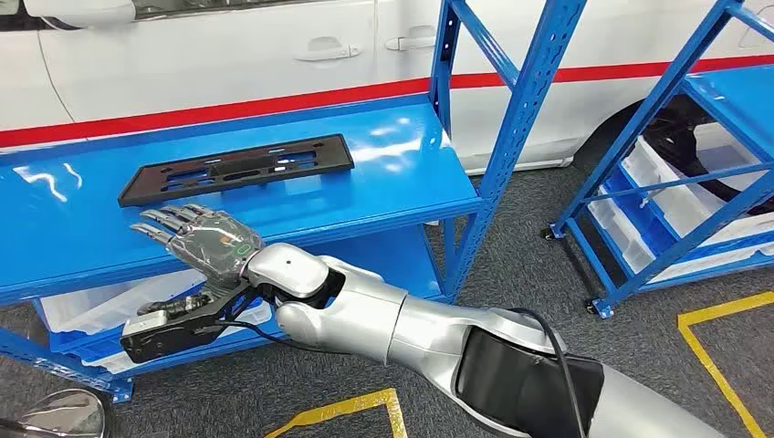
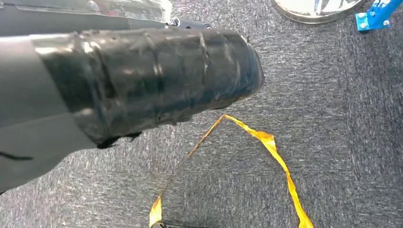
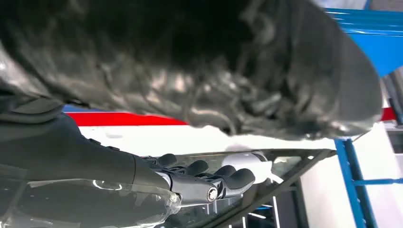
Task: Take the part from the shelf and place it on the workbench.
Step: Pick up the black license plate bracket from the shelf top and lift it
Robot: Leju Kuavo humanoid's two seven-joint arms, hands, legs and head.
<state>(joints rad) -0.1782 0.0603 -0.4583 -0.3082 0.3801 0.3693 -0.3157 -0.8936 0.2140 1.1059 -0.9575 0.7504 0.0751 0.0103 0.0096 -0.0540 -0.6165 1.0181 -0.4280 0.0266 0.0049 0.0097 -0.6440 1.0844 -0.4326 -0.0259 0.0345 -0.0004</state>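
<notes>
Black flat slotted part (image 1: 235,170) | on blue shelf (image 1: 402,178) | right hand (image 1: 196,239) near, fingers spread

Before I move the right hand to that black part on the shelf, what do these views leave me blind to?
- Right hand to black part gap: head view cannot show height above the blue shelf.
- Right wrist view: the thumb blocks most of it; the part is unseen.
- Left hand: its own thumb hides the fingers.
- Lower shelf bins: contents hidden under the shelf.
</notes>
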